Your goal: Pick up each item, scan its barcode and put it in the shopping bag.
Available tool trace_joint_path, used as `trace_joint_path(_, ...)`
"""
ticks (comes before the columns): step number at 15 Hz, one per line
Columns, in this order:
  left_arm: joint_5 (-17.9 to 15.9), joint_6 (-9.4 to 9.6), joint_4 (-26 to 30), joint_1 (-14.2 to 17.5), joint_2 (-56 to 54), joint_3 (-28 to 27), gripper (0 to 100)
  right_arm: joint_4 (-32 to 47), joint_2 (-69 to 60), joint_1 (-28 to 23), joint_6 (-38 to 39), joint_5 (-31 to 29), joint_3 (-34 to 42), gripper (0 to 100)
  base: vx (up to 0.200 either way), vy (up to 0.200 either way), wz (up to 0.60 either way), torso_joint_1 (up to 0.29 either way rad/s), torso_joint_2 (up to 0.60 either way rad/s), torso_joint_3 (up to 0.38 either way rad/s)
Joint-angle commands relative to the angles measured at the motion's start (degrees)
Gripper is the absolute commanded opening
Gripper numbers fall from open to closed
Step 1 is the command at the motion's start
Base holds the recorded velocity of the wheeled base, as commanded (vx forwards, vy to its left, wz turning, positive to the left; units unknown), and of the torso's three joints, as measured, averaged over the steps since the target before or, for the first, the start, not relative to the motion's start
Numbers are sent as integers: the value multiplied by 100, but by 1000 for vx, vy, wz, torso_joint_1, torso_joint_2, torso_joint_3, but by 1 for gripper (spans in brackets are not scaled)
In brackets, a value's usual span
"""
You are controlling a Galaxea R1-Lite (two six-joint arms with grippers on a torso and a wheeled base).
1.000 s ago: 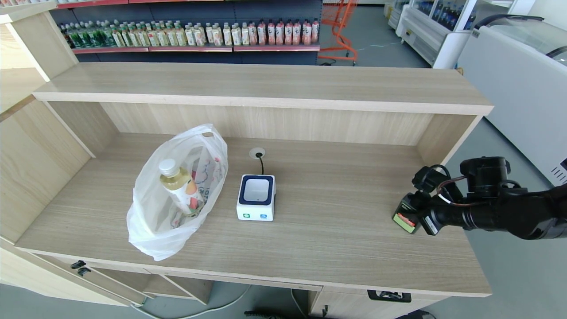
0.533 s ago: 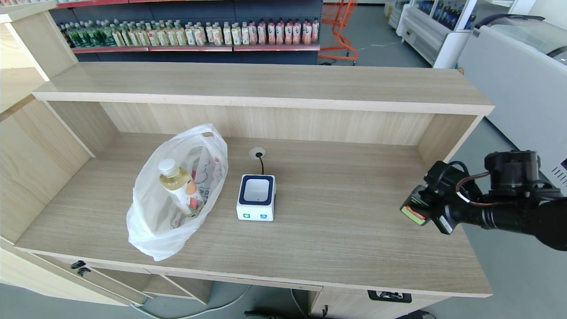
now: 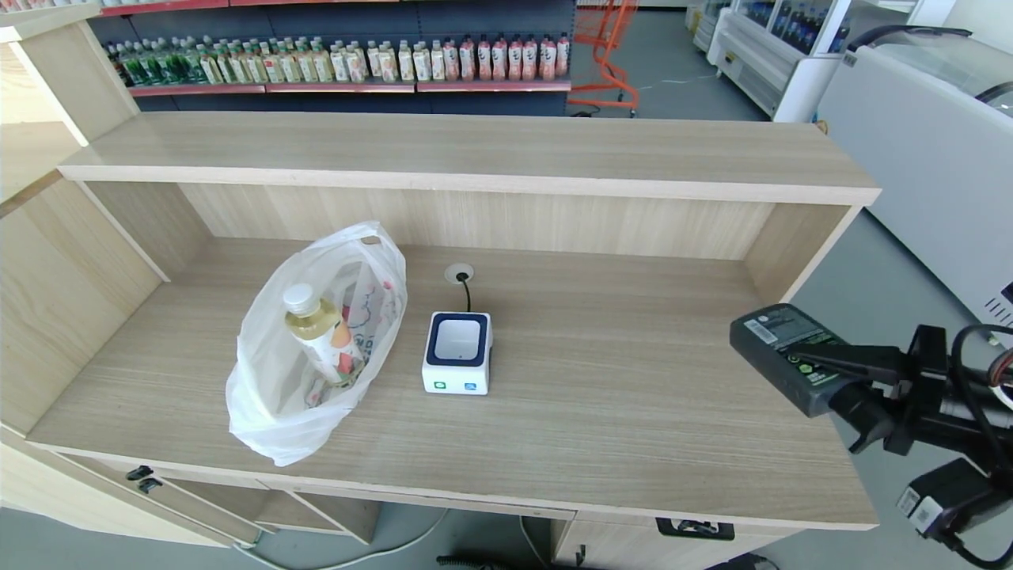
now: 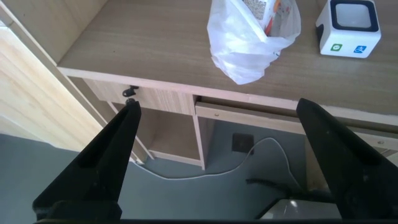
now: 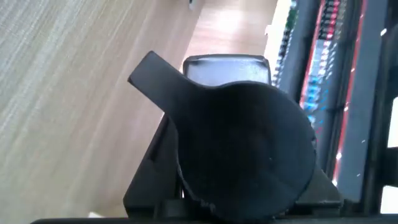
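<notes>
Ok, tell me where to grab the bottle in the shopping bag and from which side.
Probably the neck just under the white cap, coming down from above. The bottle stands tilted in the shopping bag with its cap uppermost and clear, while plastic and another item crowd its lower body.

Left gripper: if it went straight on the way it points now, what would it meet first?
Probably the front edge of the light wooden counter, at the drawer panel near the white plastic shopping bag. The open left gripper aims there; depth is unclear.
</notes>
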Motion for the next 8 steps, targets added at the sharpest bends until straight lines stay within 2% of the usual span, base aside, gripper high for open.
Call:
trace_joint_path(1,3,-1,1,0,6,0,100,-55,116,1230,-811,237,22,0,0,0,0,0,0,0)
trace_joint_path(2,3,-1,1,0,-2,0,100,-99,239,1608,-1005,211,-66,0,0,0,0,0,0,0)
trace_joint_path(4,3,-1,1,0,6,0,100,-99,362,2399,-1857,220,-163,0,0,0,0,0,0,0)
trace_joint_path(5,3,-1,1,0,-2,0,100,-90,476,2601,-2130,255,-154,0,0,0,0,0,0,0)
trace_joint_path(8,3,-1,1,0,-2,0,100,-108,344,2724,-2683,290,-172,0,0,0,0,0,0,0)
